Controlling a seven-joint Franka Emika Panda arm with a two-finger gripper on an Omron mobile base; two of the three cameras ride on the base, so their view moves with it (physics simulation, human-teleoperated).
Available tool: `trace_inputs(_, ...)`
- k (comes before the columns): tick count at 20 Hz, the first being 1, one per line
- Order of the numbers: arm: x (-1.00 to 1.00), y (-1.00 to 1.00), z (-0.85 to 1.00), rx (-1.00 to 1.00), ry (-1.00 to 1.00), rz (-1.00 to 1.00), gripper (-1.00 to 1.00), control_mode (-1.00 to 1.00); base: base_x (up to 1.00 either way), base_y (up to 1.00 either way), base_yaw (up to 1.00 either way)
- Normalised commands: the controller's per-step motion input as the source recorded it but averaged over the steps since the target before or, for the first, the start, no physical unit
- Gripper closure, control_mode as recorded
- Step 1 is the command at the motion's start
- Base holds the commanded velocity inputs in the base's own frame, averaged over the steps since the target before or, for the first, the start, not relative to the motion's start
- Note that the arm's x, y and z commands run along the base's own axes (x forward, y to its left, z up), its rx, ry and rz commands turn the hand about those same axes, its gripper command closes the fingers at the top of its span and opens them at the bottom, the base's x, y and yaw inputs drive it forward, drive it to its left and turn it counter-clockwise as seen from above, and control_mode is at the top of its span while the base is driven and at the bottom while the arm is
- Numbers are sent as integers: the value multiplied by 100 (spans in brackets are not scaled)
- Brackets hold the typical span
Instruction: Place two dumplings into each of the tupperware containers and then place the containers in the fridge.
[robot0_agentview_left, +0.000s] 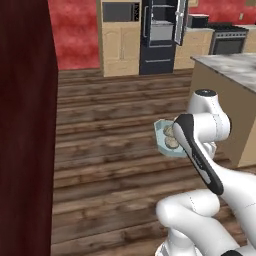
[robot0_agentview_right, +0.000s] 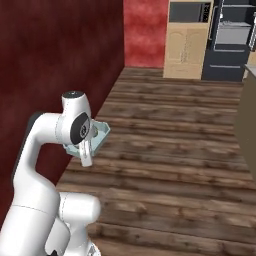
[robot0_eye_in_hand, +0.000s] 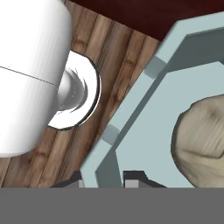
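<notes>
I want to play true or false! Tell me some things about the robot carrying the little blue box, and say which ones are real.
1. The gripper is pinching the wall of a light-blue tupperware container. True.
2. The container is empty. False: tan dumplings lie inside it.
3. The container is held up in the air over the wooden floor. True.
4. The fridge is right beside the robot. False: it stands far across the room.
5. The fridge door is shut. False: it stands open, with the shelves showing.
</notes>
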Motion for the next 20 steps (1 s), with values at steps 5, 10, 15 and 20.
trace_inputs(5,0,0,0,0,0,0,100,100,100,-38,0)
trace_inputs(10,0,0,0,0,0,0,100,100,100,-34,1)
trace_inputs(15,0,0,0,0,0,0,100,100,100,-23,2)
trace_inputs(20,0,0,0,0,0,0,100,100,100,-16,2)
